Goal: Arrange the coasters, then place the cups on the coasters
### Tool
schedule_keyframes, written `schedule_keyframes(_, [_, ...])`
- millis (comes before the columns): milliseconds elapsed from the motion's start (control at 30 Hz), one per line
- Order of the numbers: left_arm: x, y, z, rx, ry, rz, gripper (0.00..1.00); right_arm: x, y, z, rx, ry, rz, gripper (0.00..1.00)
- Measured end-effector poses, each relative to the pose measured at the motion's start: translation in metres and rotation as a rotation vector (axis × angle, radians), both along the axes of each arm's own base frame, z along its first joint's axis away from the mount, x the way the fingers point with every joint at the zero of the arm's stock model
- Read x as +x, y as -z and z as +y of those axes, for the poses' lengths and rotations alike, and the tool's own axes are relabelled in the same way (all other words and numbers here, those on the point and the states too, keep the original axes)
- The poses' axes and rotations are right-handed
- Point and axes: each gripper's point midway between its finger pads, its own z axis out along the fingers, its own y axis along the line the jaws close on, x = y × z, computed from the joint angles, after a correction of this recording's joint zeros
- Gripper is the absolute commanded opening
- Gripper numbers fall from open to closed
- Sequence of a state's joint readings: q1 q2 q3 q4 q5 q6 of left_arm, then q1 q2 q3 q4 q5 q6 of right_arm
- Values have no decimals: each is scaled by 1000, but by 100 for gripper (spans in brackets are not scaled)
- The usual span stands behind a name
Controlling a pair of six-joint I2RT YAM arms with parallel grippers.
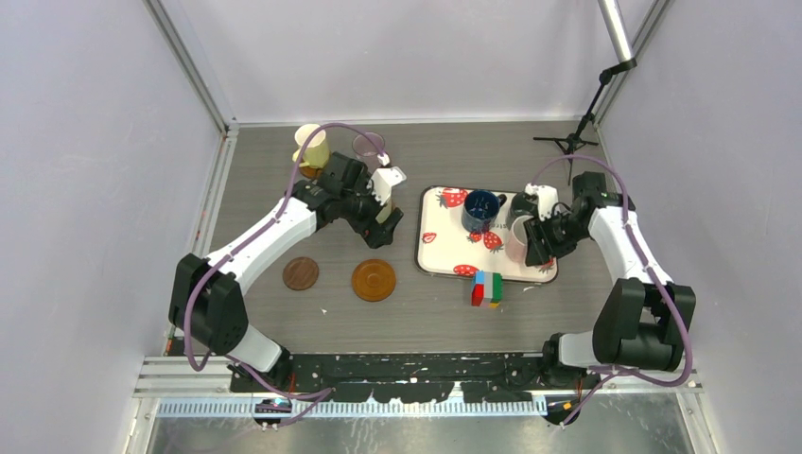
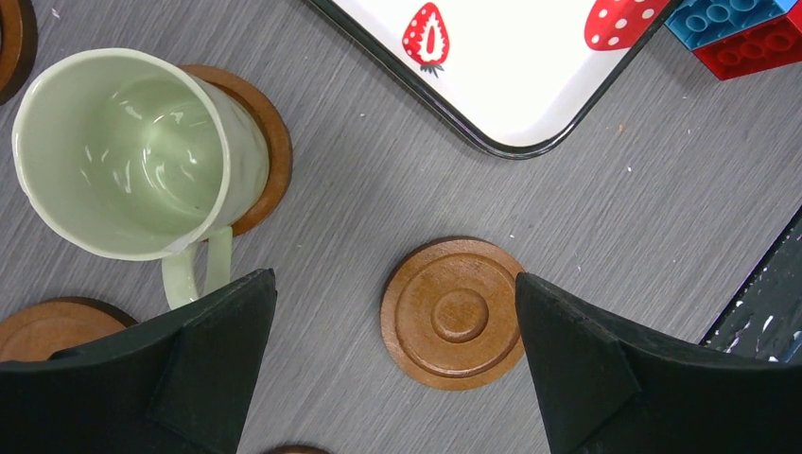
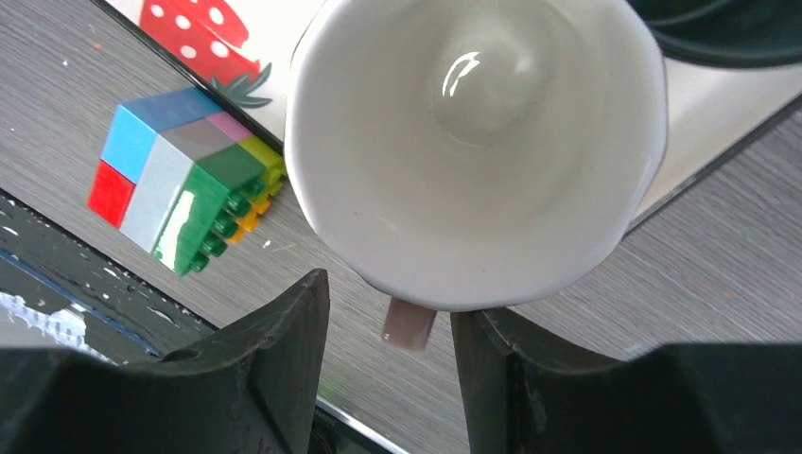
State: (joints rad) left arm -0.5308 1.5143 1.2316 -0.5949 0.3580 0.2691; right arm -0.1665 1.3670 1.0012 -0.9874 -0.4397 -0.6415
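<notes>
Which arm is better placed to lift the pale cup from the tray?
Right. The right tool has the handle of the cup between its fingers. The left tool hangs open above a bare coaster, away from the tray.

Bright, even light pours down from above onto the bench [image 1: 426, 312], and the arms throw only soft, faint shadows. There's glare along the metal rail [image 1: 426, 409] at the near edge. The left wrist view is sharp, with crisp wood grain, wet-looking glints inside the green cup [image 2: 123, 151], and the tray [image 2: 530, 76] close to blown-out white. The jaws read black with some detail. In the right wrist view, one hot spot sits deep in the mauve-handled cup [image 3: 473, 142], its rim slightly soft, with a sheen on the block toy [image 3: 184, 194].
</notes>
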Motion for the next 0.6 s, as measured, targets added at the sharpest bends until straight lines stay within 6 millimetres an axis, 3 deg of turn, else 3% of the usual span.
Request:
schedule_keyframes(200, [-1, 2, 0, 1, 0, 3, 100, 6, 1, 18, 29, 29, -1, 44])
schedule_keyframes(600, [0, 1, 0, -2, -1, 0, 100, 18, -4, 37, 96, 94, -18, 43])
